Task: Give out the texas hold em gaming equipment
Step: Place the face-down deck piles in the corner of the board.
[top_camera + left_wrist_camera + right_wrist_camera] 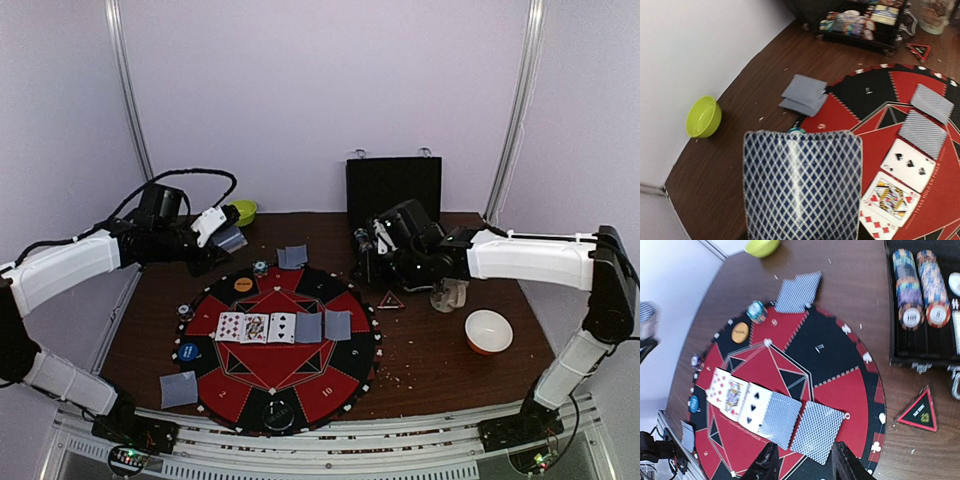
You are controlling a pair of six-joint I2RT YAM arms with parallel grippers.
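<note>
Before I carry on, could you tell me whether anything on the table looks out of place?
Nothing looks damaged. Pale crumb-like specks dot the wood right of the mat, and the two face-down cards at its far edge overlap crookedly, lying mostly off it.

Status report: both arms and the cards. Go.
Left fingers clamped on a blue-backed card. Right fingers open, empty, raised above the mat. Five-card row laid out. Nothing seen blocking either arm.

face-up cards point(256, 327): 3 | face-down cards point(322, 326) in row: 2 | bowls point(488, 331): 2 | triangle point(390, 299): 1
</note>
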